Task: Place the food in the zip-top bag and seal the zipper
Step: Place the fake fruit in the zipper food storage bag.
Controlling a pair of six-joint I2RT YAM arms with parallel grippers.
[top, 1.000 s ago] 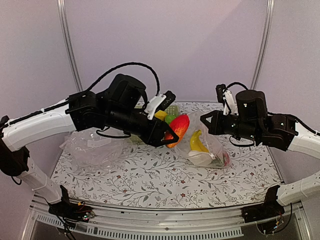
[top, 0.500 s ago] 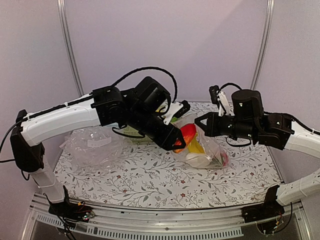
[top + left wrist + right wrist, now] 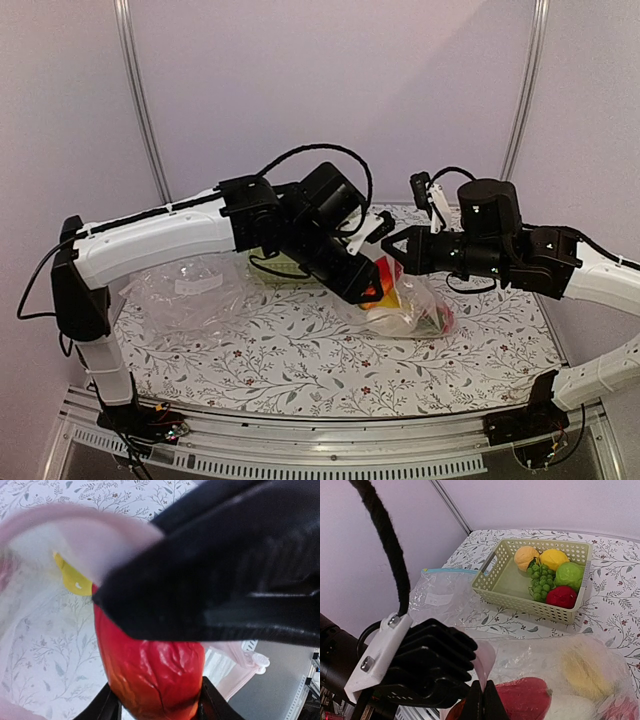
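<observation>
floral table [image 3: 300, 370] below. right gripper [image 3: 482, 700] pinches the bag [image 3: 425, 300] rim, left gripper [image 3: 157, 702] clamps the red fruit [image 3: 150, 665]. push it deeper before you release.

Site is presenting as a robot test booth in a lab. Plain pale panels [image 3: 300, 90] are closing in the table [image 3: 300, 395] on 3 sides, and 2 metal posts [image 3: 138, 100] are running up where the panels meet. 2 robot arms, the left arm [image 3: 160, 235] and the right arm [image 3: 603, 283], are standing bolted to a metal rail [image 3: 330, 440] along the near edge. Bare black cables [image 3: 310, 149] are looping in the open above the arms. A flowered cloth [image 3: 250, 350] is covering the tabletop. Glossy toy fruit [image 3: 568, 575] is sitting in a pale green plastic basket [image 3: 520, 604].
</observation>
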